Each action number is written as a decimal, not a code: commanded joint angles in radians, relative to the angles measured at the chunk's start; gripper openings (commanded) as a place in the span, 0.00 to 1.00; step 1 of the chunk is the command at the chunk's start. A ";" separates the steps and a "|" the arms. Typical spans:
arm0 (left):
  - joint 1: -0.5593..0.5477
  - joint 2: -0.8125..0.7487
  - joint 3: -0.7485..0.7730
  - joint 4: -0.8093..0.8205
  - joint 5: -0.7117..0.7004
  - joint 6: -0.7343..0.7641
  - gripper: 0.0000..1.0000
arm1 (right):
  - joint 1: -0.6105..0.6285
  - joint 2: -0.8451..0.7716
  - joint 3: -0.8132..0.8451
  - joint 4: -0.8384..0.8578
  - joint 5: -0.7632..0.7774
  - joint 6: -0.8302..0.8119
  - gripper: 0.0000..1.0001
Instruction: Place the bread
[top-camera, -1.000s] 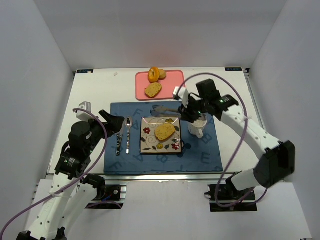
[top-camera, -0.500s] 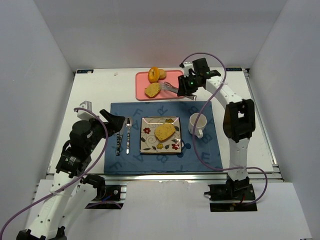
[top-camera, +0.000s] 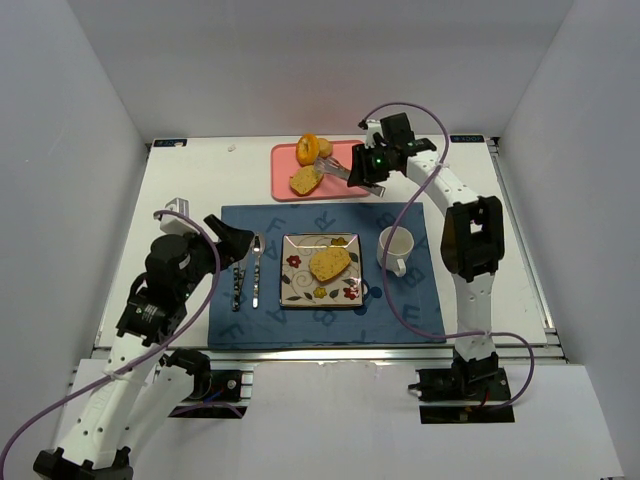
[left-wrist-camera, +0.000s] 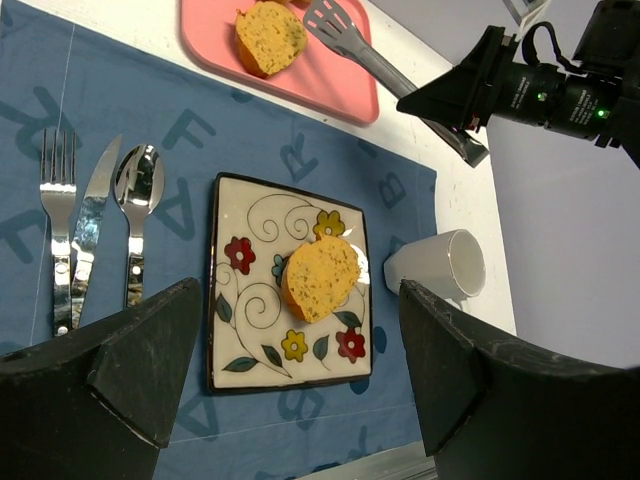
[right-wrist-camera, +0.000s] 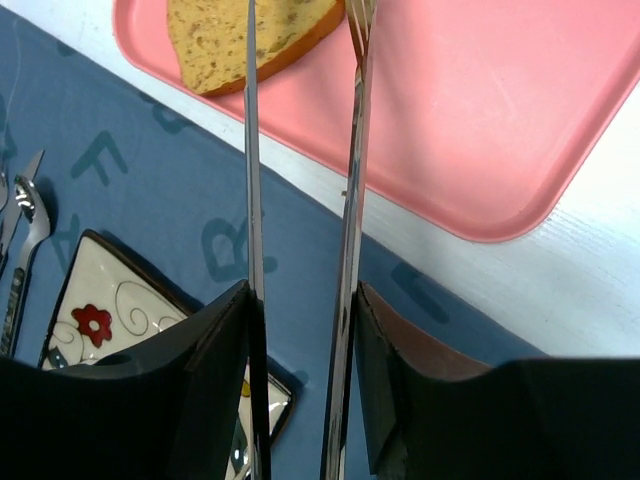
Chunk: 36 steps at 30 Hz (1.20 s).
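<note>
One toasted slice (top-camera: 329, 263) lies on the flowered square plate (top-camera: 292, 290); it also shows in the left wrist view (left-wrist-camera: 320, 277). A second slice (top-camera: 306, 180) and the orange ring roll (top-camera: 308, 149) lie on the pink tray (top-camera: 285, 160). My right gripper (top-camera: 372, 170) holds metal tongs (top-camera: 338, 170) that reach over the tray. In the right wrist view the tongs' two blades (right-wrist-camera: 355, 150) stand apart, one crossing the tray slice (right-wrist-camera: 210, 40), one at its right edge; their tips are out of frame. My left gripper (top-camera: 232, 245) is open and empty, above the cutlery.
A blue placemat (top-camera: 420, 310) holds the plate, a white mug (top-camera: 396, 246) to its right, and a fork, knife and spoon (top-camera: 247, 275) to its left. White walls close in the table on three sides.
My right arm has swung from beside the mug back to the pink tray, carrying the tongs, and has edged left toward the tray slice. The left arm has barely moved.
</note>
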 joint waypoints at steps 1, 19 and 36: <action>0.003 0.008 0.011 0.023 0.013 -0.005 0.89 | -0.002 0.029 0.042 0.043 0.015 0.033 0.49; 0.003 0.036 0.011 0.043 0.013 -0.012 0.88 | -0.011 0.048 0.019 0.056 -0.140 0.060 0.08; 0.003 -0.018 -0.014 0.040 0.000 -0.009 0.89 | -0.033 -0.487 -0.418 -0.173 -0.188 -0.452 0.00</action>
